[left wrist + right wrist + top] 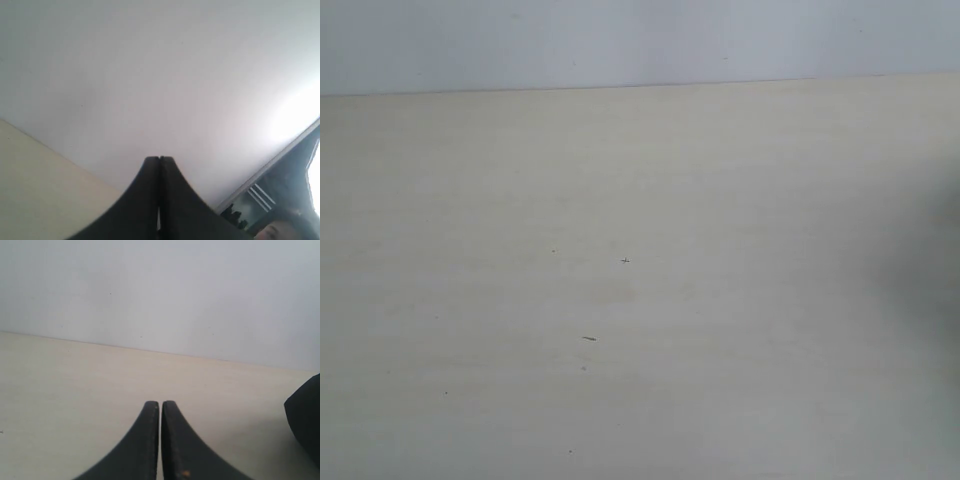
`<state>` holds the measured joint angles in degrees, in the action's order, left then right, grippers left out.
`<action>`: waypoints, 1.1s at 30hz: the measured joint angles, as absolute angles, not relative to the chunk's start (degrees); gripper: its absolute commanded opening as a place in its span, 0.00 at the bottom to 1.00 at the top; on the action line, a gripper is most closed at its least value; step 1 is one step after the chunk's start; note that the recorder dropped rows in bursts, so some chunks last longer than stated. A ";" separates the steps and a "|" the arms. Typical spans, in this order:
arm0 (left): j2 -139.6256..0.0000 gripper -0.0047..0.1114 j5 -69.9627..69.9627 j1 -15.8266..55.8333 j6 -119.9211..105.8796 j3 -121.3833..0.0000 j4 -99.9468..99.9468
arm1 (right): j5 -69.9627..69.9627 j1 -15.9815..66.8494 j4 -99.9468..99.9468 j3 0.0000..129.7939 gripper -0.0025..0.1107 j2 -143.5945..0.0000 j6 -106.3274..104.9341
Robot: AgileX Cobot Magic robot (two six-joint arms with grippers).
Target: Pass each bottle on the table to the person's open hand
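- Spreading ahead of both grippers lies the bare tabletop (770, 200), pale cream with faint grain, meeting a grey-white wall (640, 40) at its far edge.
- A tiny cross-shaped mark (625, 261) and a short dark fleck (589, 338) sit on the tabletop, apart from each other. A few fainter specks are scattered around them.
- A soft dark blur (948, 250) shades the edge of the exterior view on the right arm's side. Its source cannot be told.
- The left gripper (159, 160) is closed, its two black fingers (142, 205) pressed tip to tip with nothing between them. It points mostly at the wall, with a slice of tabletop low and off to one side.
- Far off to the left gripper's other side are blurred dark shapes with pale stripes (260, 197), too unclear to name.
- The right gripper (160, 404) is closed too, with only a hairline seam between its fingers (142, 445), and it holds nothing.
- The tabletop runs beneath the right gripper and ahead of it to the wall.
- A black rounded object (306, 415) sits near the right gripper, off to one side and apart from the fingers. It is cut off by the frame edge.
- Nothing stands between either gripper and the wall.
- Where the bottles lie relative to either gripper cannot be told from these views.
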<state>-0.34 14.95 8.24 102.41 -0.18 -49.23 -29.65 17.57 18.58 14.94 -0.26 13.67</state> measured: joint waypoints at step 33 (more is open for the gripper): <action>-0.34 0.04 -13.01 -0.63 10.05 -0.04 -6.26 | -29.65 17.57 18.58 14.94 0.05 -0.26 13.67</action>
<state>-0.34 -13.01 -0.63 10.05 -0.04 -6.26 -29.65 17.57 18.58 14.94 -0.26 13.67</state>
